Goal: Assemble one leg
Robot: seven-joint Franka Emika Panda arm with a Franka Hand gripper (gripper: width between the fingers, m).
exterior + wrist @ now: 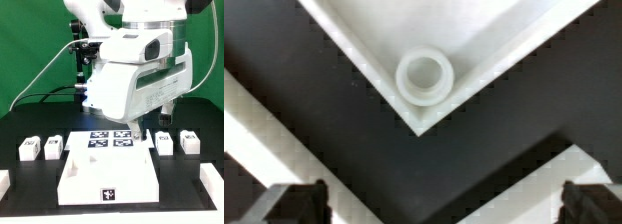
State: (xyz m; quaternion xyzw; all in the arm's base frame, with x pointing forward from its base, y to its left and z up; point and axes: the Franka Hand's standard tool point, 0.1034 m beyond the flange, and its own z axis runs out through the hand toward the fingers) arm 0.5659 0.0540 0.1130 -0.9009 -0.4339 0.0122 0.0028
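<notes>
The white square tabletop [105, 172] lies on the black table. In the wrist view one of its corners [491, 40] shows a round socket [423, 78]. My gripper [441, 206] hangs above that corner, open and empty, with both dark fingertips [295, 205] spread wide. In the exterior view the gripper [141, 127] is over the tabletop's near corner towards the exterior view's right. Small white legs with tags stand on the table: two at the exterior view's left [30, 148] [52, 145] and two at its right [165, 143] [190, 140].
The marker board [112, 140] lies just behind the tabletop, under my arm. White pieces sit at the table's edges at the exterior view's left [4, 181] and right [212, 180]. A green backdrop stands behind.
</notes>
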